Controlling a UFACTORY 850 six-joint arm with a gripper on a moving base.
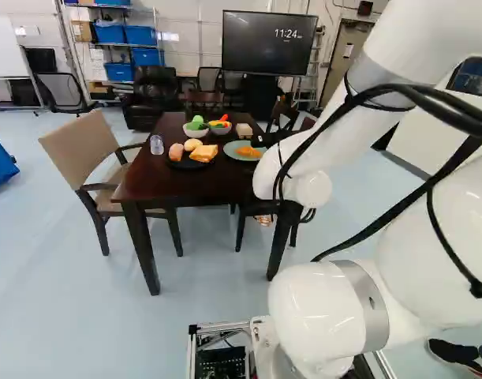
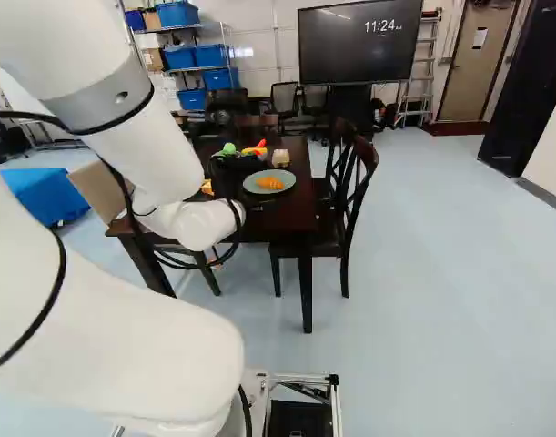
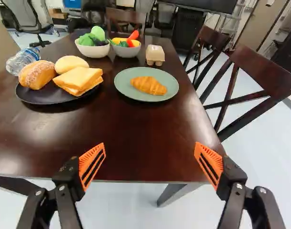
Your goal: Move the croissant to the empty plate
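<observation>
Taking twelve o'clock as straight ahead of the robot, the croissant (image 3: 148, 85) lies flat on the pale green plate (image 3: 126, 91), near its middle, with its length running roughly from ten to four o'clock. The gripper (image 1: 264, 220) stands at the near side of the dark wooden table (image 3: 131, 129), with its two fingers spread wide and nothing pinched between them; their orange pads (image 3: 92, 164) face each other across the gap. From there the pale green plate sits at twelve o'clock, well ahead of the fingertips.

At nine o'clock from that plate, the black plate (image 3: 45, 100) bears three breads: a dusted roll (image 3: 36, 75) at its ten o'clock side, a smooth round bun (image 3: 71, 64) toward one, and a square sandwich (image 3: 79, 80) toward two. A clear plastic bottle (image 3: 22, 61) lies tilted at ten o'clock, right by the black plate.

A cream bowl (image 3: 91, 51) of green vegetables and a grey bowl (image 3: 124, 52) with red, yellow and green pieces stand side by side at about eleven o'clock from the pale green plate. An egg carton (image 3: 155, 56) rests at twelve from it. At two and three o'clock are dark wooden chairs (image 3: 268, 75), and a tan armchair (image 1: 81, 148) stands at the table's nine o'clock side.
</observation>
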